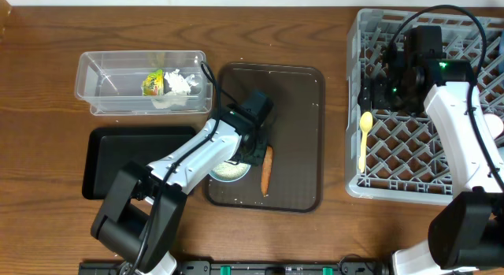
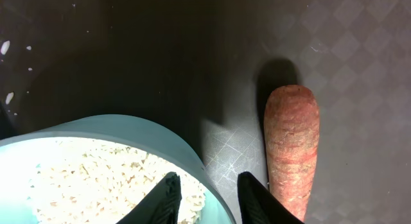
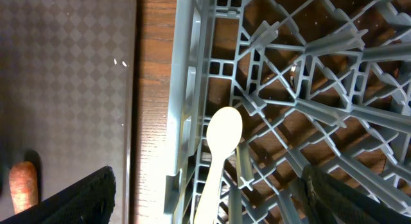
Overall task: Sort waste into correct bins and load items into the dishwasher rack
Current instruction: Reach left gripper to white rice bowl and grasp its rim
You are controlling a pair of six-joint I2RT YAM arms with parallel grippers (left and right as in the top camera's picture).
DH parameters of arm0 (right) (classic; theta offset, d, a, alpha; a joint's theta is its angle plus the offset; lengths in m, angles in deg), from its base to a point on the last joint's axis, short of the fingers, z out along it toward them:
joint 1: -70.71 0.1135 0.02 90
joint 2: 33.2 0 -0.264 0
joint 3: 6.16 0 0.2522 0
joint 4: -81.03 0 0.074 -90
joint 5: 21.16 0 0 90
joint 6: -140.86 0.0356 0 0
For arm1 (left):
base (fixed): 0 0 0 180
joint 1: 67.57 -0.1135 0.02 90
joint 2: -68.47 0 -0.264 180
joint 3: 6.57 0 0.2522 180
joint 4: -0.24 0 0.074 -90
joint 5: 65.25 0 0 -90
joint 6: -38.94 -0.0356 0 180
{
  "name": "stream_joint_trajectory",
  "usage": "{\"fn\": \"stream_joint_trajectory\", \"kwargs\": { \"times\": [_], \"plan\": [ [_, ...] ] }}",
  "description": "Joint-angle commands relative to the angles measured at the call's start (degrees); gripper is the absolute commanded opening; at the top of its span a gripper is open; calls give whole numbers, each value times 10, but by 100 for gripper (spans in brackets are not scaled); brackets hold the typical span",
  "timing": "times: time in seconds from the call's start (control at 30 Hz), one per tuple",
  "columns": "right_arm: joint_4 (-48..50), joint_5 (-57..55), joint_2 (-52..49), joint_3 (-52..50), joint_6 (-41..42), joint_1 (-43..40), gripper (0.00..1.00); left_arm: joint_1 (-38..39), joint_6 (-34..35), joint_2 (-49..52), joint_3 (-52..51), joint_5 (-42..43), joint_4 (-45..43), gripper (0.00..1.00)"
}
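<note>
A pale blue-rimmed bowl [image 1: 228, 171] [image 2: 128, 131] holding white rice [image 2: 83, 179] stands on the dark brown serving tray [image 1: 299, 109]. An orange carrot stick [image 1: 266, 171] [image 2: 292, 147] lies just to its right. My left gripper [image 1: 252, 153] [image 2: 209, 198] straddles the bowl's right rim, one finger over the rice and one outside, with a gap still showing. The pale yellow spoon [image 1: 365, 137] [image 3: 221, 147] lies in the grey rack [image 1: 409, 180] [image 3: 186, 89] at its left edge. My right gripper [image 1: 386, 90] [image 3: 209, 198] hangs wide open and empty above the spoon.
The clear tub [image 1: 94, 78] at the back left holds the yellow-green wrapper [image 1: 152, 84] and white tissue [image 1: 181, 82]. The black tray [image 1: 126, 161] lies in front of it, partly under my left arm. A pale round item [image 1: 494, 125] shows at the rack's right edge.
</note>
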Motion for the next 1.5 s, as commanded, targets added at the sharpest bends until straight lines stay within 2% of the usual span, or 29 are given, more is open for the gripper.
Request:
{"fn": "stream_joint_trajectory", "kwargs": {
  "times": [0.0, 0.87, 1.47],
  "plan": [
    [-2, 4, 8, 8, 0, 0, 89, 1, 2, 9, -9, -9, 0, 30],
    [-5, 5, 8, 8, 0, 0, 89, 15, 16, 9, -9, -12, -7, 31],
    [-13, 5, 8, 8, 2, 0, 88, 31, 27, 12, -35, -65, -16, 31]
  ]
}}
